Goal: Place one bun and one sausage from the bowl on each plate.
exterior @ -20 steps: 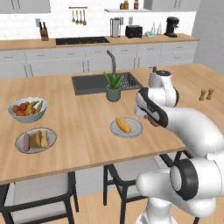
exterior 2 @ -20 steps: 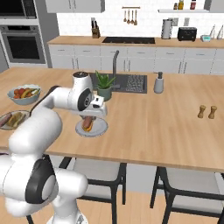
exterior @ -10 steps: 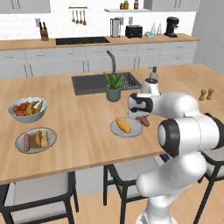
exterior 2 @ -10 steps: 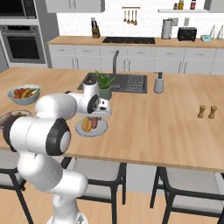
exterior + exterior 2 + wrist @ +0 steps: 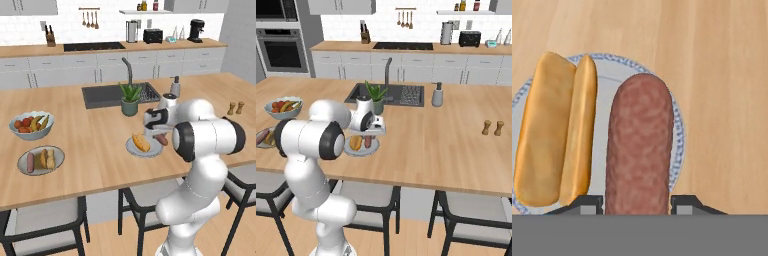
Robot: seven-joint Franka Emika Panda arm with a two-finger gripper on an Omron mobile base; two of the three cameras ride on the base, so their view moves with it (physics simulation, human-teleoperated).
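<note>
Sausage [image 5: 639, 150] sits pinched between my fingers [image 5: 684, 204], right over the plate [image 5: 677, 135], just beside the bun [image 5: 554, 130] lying there.

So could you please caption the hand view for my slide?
Gripper holding a sausage over a plate, beside a bun.
</note>
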